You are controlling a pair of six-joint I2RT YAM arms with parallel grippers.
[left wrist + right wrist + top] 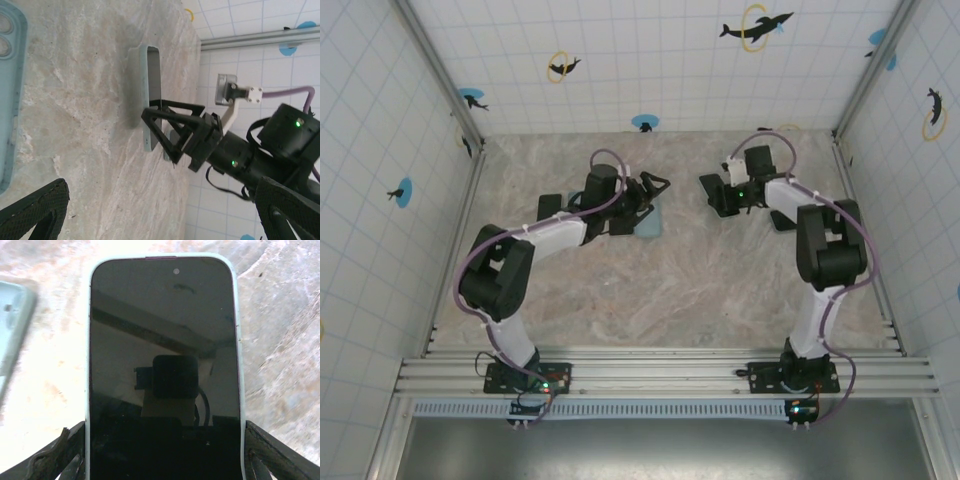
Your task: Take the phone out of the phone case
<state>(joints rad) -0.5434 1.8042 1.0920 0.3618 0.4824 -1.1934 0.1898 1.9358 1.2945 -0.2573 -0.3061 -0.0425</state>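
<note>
Over marble table (670,300), right jaws pinch phone (162,365), top pointing outward; left jaws gape empty.

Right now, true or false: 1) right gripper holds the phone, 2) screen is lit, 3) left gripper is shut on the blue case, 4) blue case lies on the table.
1) The right gripper holds the phone, one finger on each long edge. True.
2) The phone's screen is lit. False: it is dark and only mirrors the wrist camera.
3) The left gripper is shut on the pale blue case. False: its jaws stand wide open and hold nothing.
4) The pale blue case lies flat on the table. True.
</note>
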